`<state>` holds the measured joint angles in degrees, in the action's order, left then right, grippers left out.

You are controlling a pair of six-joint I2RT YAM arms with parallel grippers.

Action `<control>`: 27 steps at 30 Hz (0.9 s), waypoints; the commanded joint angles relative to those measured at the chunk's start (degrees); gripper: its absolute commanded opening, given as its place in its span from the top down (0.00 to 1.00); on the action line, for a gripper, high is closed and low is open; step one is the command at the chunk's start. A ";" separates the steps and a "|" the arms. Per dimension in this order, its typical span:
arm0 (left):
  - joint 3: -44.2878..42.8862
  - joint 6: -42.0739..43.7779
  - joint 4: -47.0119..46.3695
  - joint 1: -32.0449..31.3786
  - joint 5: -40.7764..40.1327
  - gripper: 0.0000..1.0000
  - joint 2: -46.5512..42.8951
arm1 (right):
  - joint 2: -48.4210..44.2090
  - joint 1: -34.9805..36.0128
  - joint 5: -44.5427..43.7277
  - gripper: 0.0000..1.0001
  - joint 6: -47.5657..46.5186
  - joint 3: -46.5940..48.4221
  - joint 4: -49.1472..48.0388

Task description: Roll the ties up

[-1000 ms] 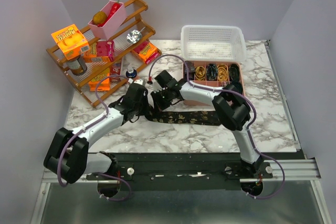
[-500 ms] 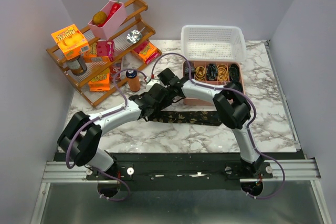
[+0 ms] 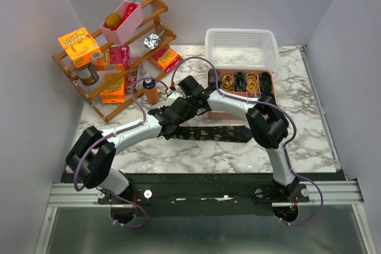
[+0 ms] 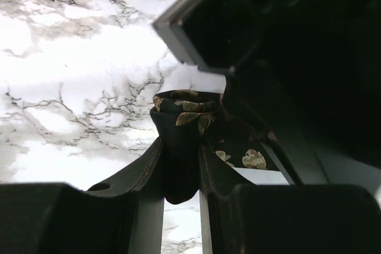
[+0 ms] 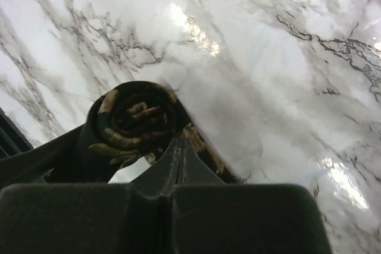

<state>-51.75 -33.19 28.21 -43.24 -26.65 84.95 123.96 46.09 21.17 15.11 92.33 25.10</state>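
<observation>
Marble table: one patterned necktie, flat, one end coiled. Left gripper clenched on the coil. Right gripper closed tight, the coil just beside its tips.

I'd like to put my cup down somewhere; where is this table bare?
Bare marble lies right of the tie and pink tray, and in front of the tie. Crowded: the rack corner and the middle, around the tie's rolled end.
</observation>
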 commanded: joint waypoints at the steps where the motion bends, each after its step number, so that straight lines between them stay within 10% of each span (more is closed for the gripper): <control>1: 0.42 0.14 3.25 -0.44 -4.46 0.91 -1.98 | -6.27 0.15 -3.59 0.99 -0.52 -1.45 0.47; 27: 1.12 -1.26 3.26 -5.80 -9.29 0.92 4.08 | -15.94 -10.93 -6.14 0.99 -0.79 -8.31 0.03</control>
<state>-51.57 -32.99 31.05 -47.64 -34.04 86.67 110.10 35.92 16.05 14.94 85.12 26.00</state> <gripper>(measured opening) 0.323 0.010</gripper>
